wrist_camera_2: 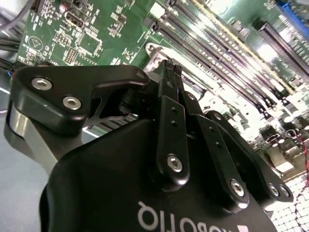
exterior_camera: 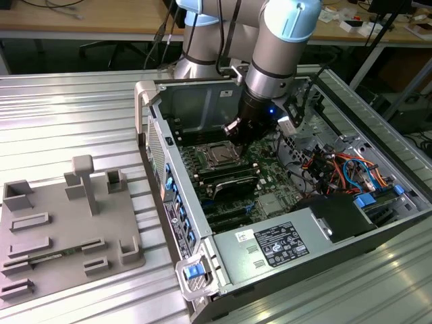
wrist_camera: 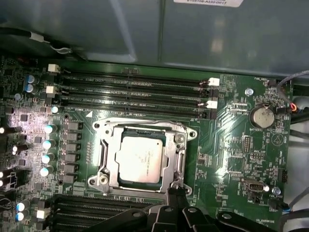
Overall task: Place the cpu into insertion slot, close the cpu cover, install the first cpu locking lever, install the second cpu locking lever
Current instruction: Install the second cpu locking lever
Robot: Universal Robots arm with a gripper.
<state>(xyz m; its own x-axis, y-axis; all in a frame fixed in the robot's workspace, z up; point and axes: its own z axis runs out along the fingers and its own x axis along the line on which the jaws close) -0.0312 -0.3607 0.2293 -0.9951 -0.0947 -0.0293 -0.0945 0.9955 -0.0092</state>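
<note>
You see the open computer case lying on the ribbed metal table, its walls standing up around the green motherboard. The grey fixture tray sits well apart, toward the exterior view's left. The arm drops into the case near the back wall, leaving open board between it and the grey power supply.

In the first wrist view, you find the insertion slot between two banks of long memory slots, with a narrow strip of bare board along each side. The cpu lies flat inside the slot, its silvery top showing through the window of the cpu cover, which lies down over it.

The gripper hangs just at the slot's edge, by one corner of the frame. Its fingers look pressed together to a narrow tip, pinching nothing you can make out. Whether the tip touches the frame you cannot tell.
</note>
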